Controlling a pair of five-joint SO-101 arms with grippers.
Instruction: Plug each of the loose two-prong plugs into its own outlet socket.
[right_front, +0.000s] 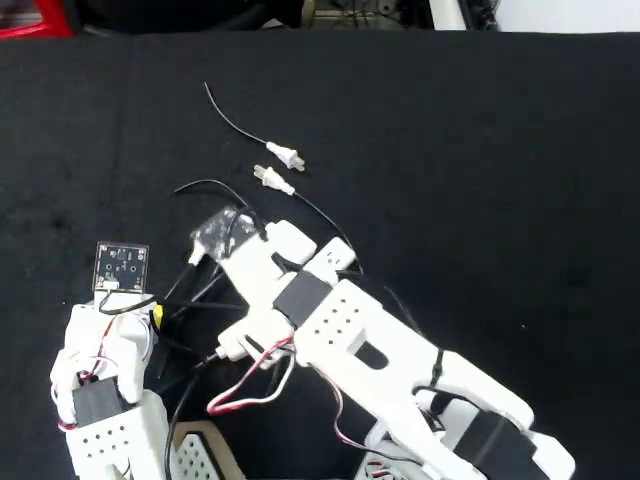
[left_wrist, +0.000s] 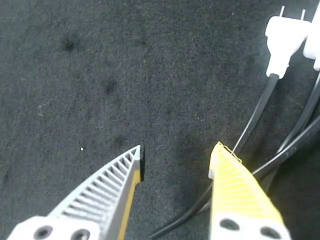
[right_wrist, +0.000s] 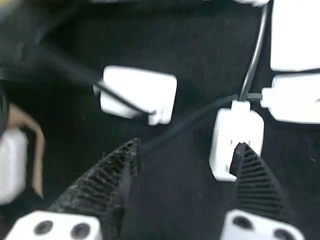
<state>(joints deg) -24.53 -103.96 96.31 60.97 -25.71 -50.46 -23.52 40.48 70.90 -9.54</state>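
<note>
Counter (right_front: 500, 150): black cloth, two arms at its near edge.

Count, high view: two loose plugs out in the open, well ahead of both arms. Far plug (right_front: 285, 156) and near plug (right_front: 273, 179) lie just beside each other, apart. Each is small and white, with two prongs pointing the opposite way from the other's and a thin black cord off the back. The far plug's cord curves away up-counter. The near plug's cord runs back toward the right arm.

One small square board (right_front: 122, 265), dark face with a pale rim, is mounted on the left arm's wrist.

Left wrist view: one white side plug (left_wrist: 281, 35), two bare metal prongs pointing away, on a black cord. Cannot tell if it is one of the two counted above.

Left gripper (left_wrist: 178, 150): one white finger, one yellow, part open and holding nothing, with bare counter between the tips. Black cords pass just beside the yellow finger.

Right gripper (right_wrist: 188, 147): black ribbed fingers, spread wide, nothing clamped. Four white pieces lie ahead of it:
- Corded piece (right_wrist: 235, 132), with a black cord entering its far end. One fingertip overlaps its near edge; contact cannot be told.
- Cord-crossed block (right_wrist: 145, 90), beyond the other finger, with a cord lying across it.
- Two side blocks (right_wrist: 295, 97), one beyond the other.
</note>
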